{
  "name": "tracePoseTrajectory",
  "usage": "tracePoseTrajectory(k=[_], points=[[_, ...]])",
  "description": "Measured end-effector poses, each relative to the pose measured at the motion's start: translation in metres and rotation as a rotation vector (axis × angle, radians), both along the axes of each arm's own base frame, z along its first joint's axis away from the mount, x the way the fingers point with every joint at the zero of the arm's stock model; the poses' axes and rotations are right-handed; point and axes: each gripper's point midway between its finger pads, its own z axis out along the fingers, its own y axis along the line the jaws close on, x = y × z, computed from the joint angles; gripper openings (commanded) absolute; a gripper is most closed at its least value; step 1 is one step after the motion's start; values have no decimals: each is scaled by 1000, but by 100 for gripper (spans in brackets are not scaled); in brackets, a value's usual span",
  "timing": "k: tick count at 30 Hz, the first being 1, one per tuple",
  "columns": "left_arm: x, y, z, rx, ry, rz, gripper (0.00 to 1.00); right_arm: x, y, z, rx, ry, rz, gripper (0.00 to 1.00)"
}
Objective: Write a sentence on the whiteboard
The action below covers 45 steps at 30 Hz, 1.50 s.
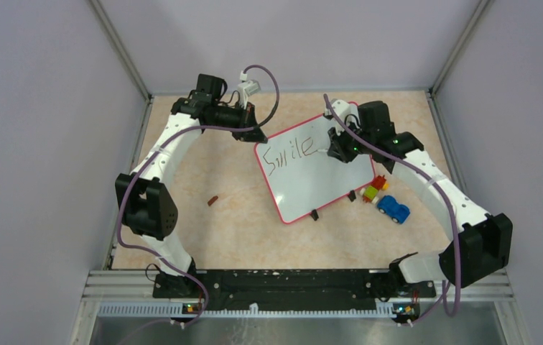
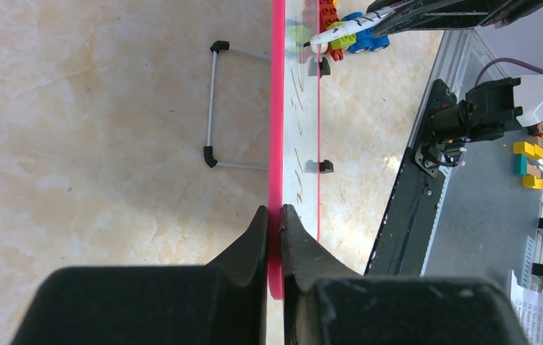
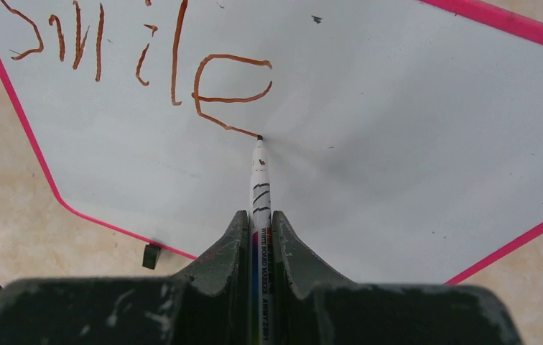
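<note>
Right wrist: marker (image 3: 260,180) tip on whiteboard (image 3: 398,144).
Your right gripper (image 3: 260,219) clamps it; left gripper (image 2: 274,212) pinches the rim for steadiness.

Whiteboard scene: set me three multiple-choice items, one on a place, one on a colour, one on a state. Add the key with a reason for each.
1. The blue toy car lies:
A. on the whiteboard
B. on the table, beside the whiteboard's right edge
C. at the table's far left corner

2. The writing is:
A. blue
B. green
C. brownish red

3. The left pincer is:
A. shut on the whiteboard's pink rim
B. open above the table
C. shut on a toy brick

Key:
1 B: the top view shows the car on the table just right of the board.
2 C: the right wrist view shows "Smile" in brownish-red strokes.
3 A: the left wrist view shows it clamped on the rim.
</note>
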Motion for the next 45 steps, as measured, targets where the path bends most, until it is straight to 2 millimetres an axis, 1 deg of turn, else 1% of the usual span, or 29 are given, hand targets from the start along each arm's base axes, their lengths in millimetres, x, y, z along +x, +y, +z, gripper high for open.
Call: tracePoseTrajectory(k=[4,7,10,13,16,18,21,29,36,39,42,45], points=[[0,0,0,-1,1,-1,0,-3,3,0,4,4,14,0],[0,0,0,-3,1,-2,0,-12,8,0,12,13,39,0],[-1,0,0,-4,1,-3,0,-20,13,6,29,13,65,0],[-1,-1,1,-5,2,-4,0,-22,12,14,42,-6,58,0],[-1,-1,1,-5,2,-4,0,-15,4,19,45,-23,24,0],[-1,-1,1,-5,2,-5,0,-8,-6,18,34,-28,-16,0],[-1,-1,1,-5,2,-5,0,0,-13,17,22,-38,-51,0],[-1,-1,1,-5,2,-4,0,13,-14,12,10,-44,-71,0],[0,0,0,1,-1,1,0,14,-14,7,-3,-37,-65,0],[0,0,0,0,0,0,0,8,-10,5,-5,-29,-44,0],[0,0,0,-1,1,-1,0,-10,1,-1,-6,-4,7,0],[0,0,0,-2,1,-2,0,-35,19,-1,13,16,94,0]])
